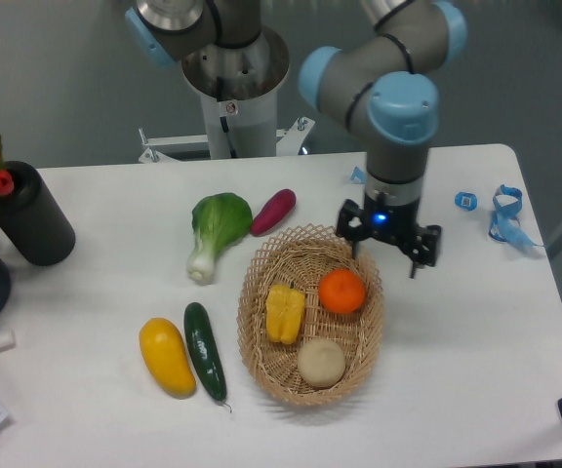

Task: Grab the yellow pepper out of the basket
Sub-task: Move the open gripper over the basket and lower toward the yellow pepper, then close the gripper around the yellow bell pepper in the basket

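The yellow pepper [284, 312] lies in the left half of the woven basket [258, 333], beside an orange [341, 291] and a round beige fruit [321, 362]. My gripper [388, 246] hangs over the basket's upper right rim, above and to the right of the orange. Its fingers point down, spread apart, with nothing between them. The pepper is to the gripper's lower left, in full view.
Left of the basket lie a smooth yellow mango-like fruit [166, 356], a dark green cucumber [205, 350], a bok choy [217, 227] and a purple sweet potato [274, 212]. A black vase with red tulips [25, 213] stands far left. Blue straps [508, 214] lie at the right.
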Controlling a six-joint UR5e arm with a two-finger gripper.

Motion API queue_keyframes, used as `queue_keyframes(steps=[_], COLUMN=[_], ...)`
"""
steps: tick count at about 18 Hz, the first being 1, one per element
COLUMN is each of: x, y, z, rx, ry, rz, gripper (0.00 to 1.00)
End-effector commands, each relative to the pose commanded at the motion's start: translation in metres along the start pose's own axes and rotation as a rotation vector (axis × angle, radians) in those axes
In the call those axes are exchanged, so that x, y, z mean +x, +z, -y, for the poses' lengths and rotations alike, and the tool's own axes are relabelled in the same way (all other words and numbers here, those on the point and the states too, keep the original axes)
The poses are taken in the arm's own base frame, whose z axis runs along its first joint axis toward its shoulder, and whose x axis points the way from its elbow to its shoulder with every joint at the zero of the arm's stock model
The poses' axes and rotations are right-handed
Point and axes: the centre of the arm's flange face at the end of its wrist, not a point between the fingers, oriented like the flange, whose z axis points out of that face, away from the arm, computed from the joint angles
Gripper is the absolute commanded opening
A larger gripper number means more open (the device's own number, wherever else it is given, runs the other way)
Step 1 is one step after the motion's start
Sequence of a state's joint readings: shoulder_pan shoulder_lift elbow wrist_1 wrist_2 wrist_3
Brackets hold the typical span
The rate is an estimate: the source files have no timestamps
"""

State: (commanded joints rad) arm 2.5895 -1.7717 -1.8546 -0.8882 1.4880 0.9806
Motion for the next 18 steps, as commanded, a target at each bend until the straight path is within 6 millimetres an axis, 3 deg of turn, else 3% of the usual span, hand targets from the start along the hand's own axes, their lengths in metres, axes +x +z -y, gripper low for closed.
queue_keyframes(steps=[4,7,10,18], x=[0.021,0.037,0.043,0.056], y=[0.013,0.047,0.060,0.074], z=[0.037,0.075,0.087,0.094], rx=[0.019,-0.003,-0.016,-0.068], ry=[-0.068,-0.102,-0.128,-0.127], rz=[-0.029,-0.069,-0.079,-0.104], gripper=[1.00,1.00,1.00,1.00])
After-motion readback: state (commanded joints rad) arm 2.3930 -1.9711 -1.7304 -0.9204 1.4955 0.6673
